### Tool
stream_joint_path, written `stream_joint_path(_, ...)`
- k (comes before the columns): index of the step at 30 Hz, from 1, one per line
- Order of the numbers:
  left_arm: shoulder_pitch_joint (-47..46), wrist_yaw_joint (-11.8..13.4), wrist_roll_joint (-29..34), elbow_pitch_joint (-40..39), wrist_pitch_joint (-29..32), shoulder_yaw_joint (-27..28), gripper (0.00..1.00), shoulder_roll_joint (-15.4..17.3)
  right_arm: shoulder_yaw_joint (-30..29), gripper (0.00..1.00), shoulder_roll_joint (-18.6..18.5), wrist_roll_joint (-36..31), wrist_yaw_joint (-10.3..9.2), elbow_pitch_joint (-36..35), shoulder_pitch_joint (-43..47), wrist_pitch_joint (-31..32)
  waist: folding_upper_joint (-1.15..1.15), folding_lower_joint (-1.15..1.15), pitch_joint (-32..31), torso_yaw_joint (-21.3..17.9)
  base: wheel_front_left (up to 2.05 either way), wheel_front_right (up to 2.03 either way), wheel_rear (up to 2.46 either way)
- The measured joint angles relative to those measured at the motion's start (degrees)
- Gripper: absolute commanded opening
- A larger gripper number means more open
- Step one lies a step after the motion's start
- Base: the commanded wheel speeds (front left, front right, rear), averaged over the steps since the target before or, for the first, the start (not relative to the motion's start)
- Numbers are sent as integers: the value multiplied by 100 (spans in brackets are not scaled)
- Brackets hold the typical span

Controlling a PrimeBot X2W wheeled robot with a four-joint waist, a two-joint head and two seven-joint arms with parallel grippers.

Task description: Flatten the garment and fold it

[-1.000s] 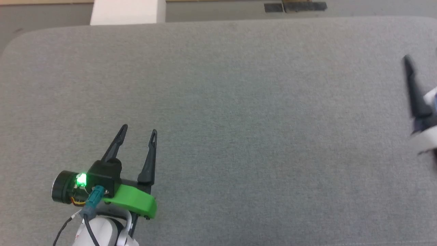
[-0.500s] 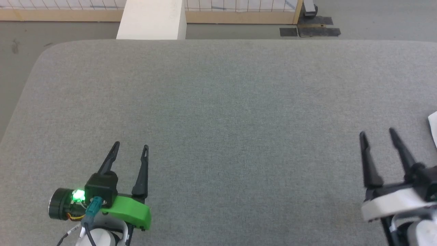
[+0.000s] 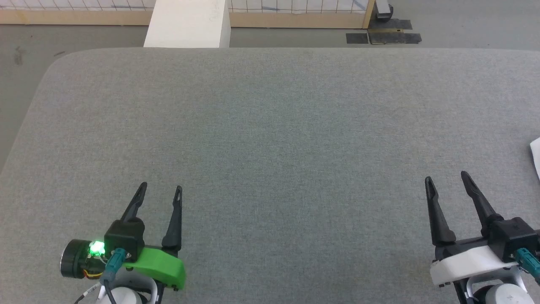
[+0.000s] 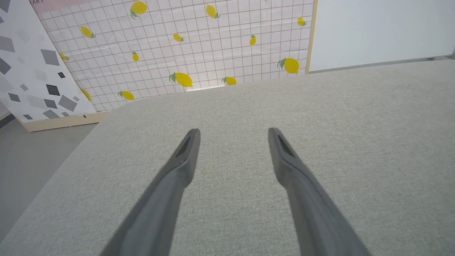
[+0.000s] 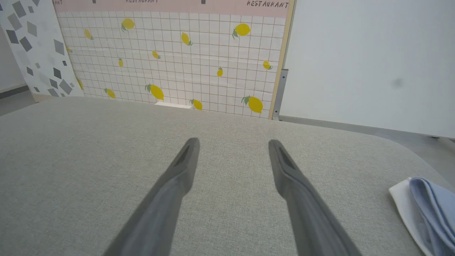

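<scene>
The garment lies at the far right of the grey table (image 3: pixel 270 126). A corner of its white collar (image 3: pixel 535 157) pokes in at the right edge of the head view. In the right wrist view the garment (image 5: pixel 432 209) shows as light blue cloth with a white edge at the lower right. My right gripper (image 3: pixel 446 178) is open and empty at the lower right, a little left of the garment, seen with spread fingers (image 5: pixel 233 142). My left gripper (image 3: pixel 160 187) is open and empty at the lower left, fingers apart (image 4: pixel 233 131) over bare cloth-covered table.
A white block (image 3: pixel 187 23) stands beyond the table's far edge. Behind it runs a tiled panel with lemon prints (image 4: pixel 185 53) and a pale wall (image 5: pixel 369 60). Grey floor (image 3: pixel 17 55) lies past the table's rounded left corner.
The head camera tilted, so more of the floor past the far edge came into view. My right gripper came down from the right edge to the lower right, fingers pointing up. The left gripper barely moved.
</scene>
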Motion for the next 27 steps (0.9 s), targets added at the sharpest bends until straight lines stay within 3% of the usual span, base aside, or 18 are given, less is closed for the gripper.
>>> stream_joint_path(11,-3,-7,-37,24,-11,-57,100,27,-94,100,79,3,0,-13,3,-24,0,0,39,-4,0,0,0)
stream_joint_path(12,-3,-13,-51,23,-31,-57,0,25,-92,0,80,3,0,-12,3,-23,0,0,37,-2,0,0,0)
stream_joint_path(27,0,-74,27,20,78,76,0,-104,-78,0,86,3,0,-12,2,79,0,0,-35,12,0,0,0)
